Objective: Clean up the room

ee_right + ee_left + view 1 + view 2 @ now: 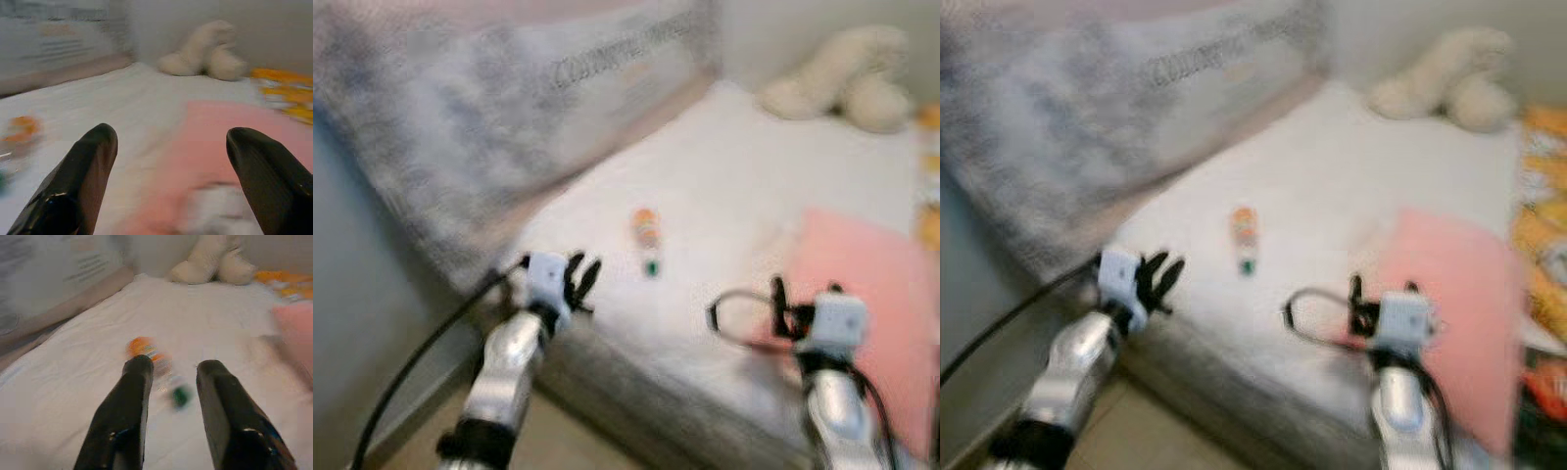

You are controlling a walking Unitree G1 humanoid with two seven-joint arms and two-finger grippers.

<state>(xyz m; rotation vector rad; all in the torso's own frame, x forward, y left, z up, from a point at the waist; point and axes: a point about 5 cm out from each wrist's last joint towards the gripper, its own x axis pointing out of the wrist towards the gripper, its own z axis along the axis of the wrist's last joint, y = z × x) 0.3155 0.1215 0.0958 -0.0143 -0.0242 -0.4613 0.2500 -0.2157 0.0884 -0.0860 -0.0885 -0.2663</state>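
Blur smears everything, so we cannot read the label on the small bottle (647,240), orange at one end with a green cap. It lies on the white bed (724,186), between the grey pillow (460,117) and the pink cloth (881,284), ahead of our left gripper (171,369), fingers slightly apart. Our right gripper (168,142), fingers wide apart, hovers over the cloth, facing the plush toy (205,51).

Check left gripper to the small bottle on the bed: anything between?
Nothing; bare white sheet between left gripper and small bottle, seen in the left eye view.
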